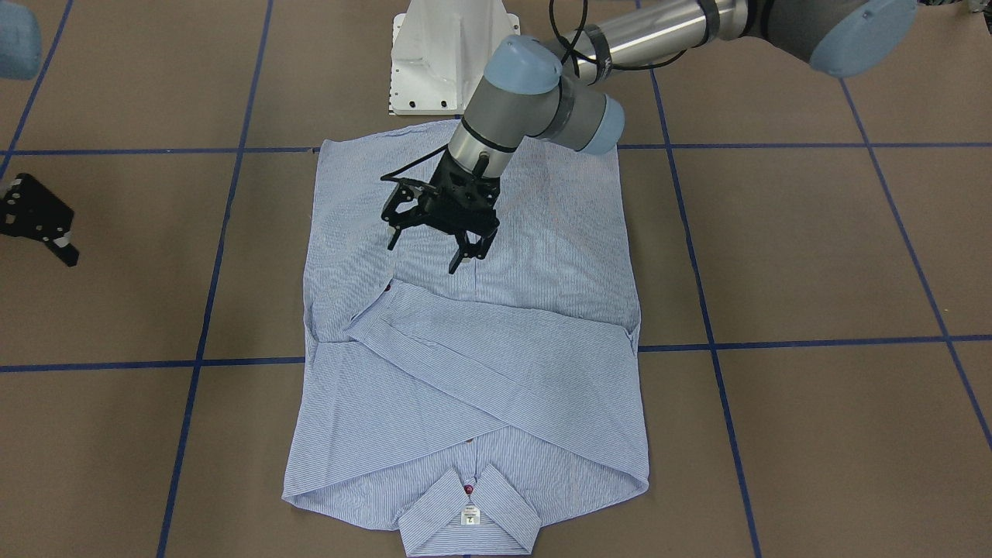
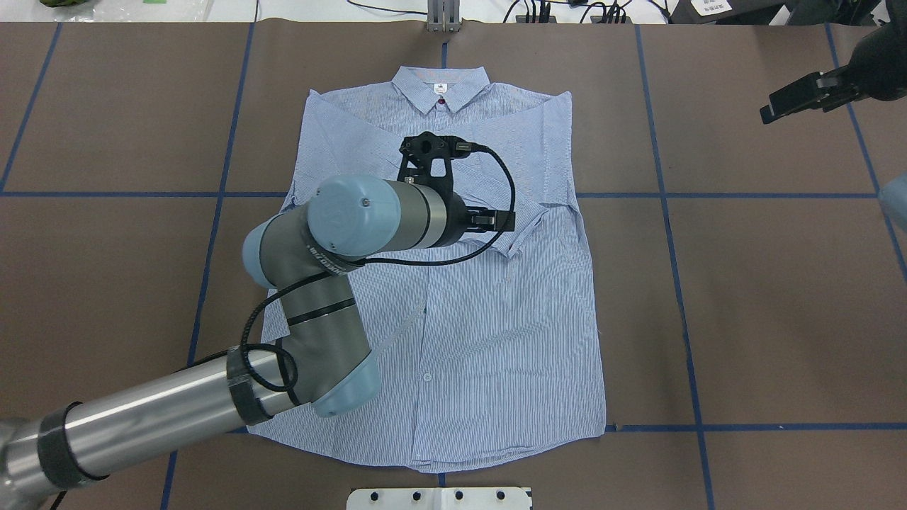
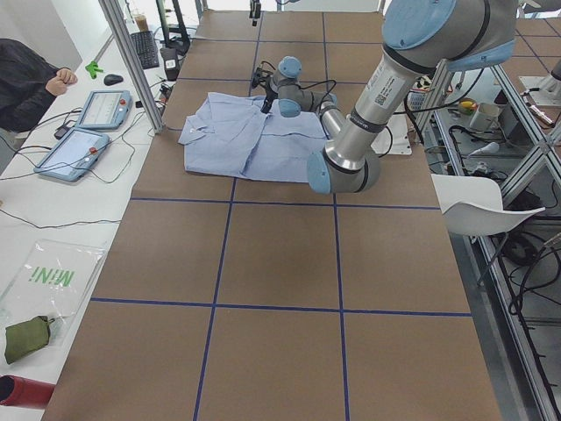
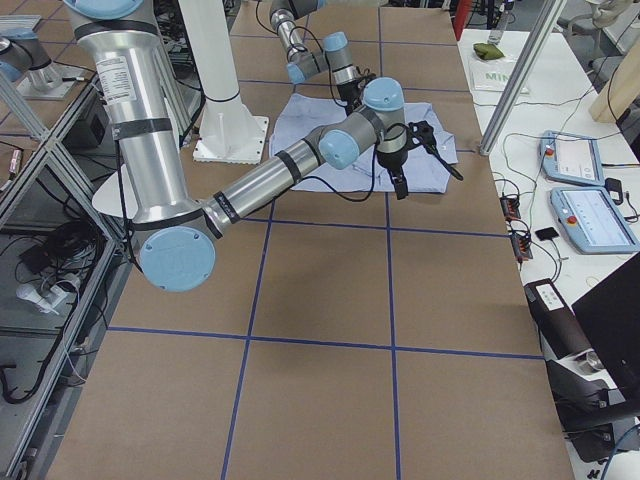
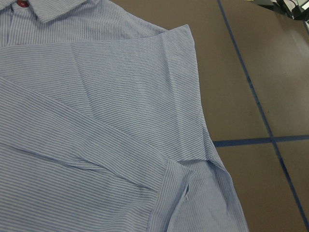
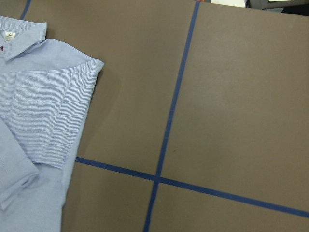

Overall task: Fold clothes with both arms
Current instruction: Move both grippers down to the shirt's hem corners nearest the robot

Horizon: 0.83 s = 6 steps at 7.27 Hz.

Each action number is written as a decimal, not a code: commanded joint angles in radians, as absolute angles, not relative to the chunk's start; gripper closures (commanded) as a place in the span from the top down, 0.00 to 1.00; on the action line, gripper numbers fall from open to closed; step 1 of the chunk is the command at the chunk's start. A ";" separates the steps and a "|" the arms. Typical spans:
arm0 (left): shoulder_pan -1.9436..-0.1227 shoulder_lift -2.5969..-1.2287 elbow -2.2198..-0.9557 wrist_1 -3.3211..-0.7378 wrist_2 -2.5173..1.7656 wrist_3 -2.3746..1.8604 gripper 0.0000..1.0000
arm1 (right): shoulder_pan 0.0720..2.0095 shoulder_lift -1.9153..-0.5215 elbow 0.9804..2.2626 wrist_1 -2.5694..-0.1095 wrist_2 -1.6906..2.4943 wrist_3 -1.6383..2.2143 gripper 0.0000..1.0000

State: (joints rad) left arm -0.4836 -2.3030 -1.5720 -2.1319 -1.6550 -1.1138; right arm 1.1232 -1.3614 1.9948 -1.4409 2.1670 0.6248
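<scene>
Nearest the operators' side, the light blue, finely white-striped button-up shirt lies flat, front up, on the brown paper-covered table w/ blue tape grid. Its collar is at the near edge, w/ the small white neck label showing. Just behind that, both long sleeves are laid crosswise over the chest, one cuff ending near mid-body.

Next back, the black two-finger left gripper hangs over the shirt's middle, just beyond that cuff. Its jaws are spread wide and it is carrying nothing. The black two-finger right gripper sits well off to the side over bare table. Its fingers look spread in the right-end view and it's empty too.

Furthest back, the hem lies just in front of the white pedestal base.

Sleeves look done, so prob. the body fold is next, hem up to collar. To do it well:
- Each gripper takes its own hem corner, pinching both layers right at the edge.
- Lift together and keep the two at equal height, so the fabric btwn them stays taut w/o skewing.
- Carry low over the sleeves, since a drag would pull the cuffs out.
- Lay the hem short of the collar, square to the side seams, then let go straight up.
</scene>
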 commanded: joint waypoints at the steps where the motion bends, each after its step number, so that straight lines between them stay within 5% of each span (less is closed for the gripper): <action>1: -0.497 -2.128 -1.852 -1.979 -1.687 -0.990 1.00 | 0.886 -1.411 2.165 -1.436 1.977 0.957 1.00; 6: -0.426 -1.665 -2.112 -2.083 -1.636 -1.153 1.00 | 0.216 -1.612 2.362 -1.436 1.343 1.493 1.00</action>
State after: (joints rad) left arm -0.4777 -1.7694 -2.0733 -2.0366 -1.6678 -1.0699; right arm 0.3651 -1.5663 2.3428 -1.4359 1.4971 1.3739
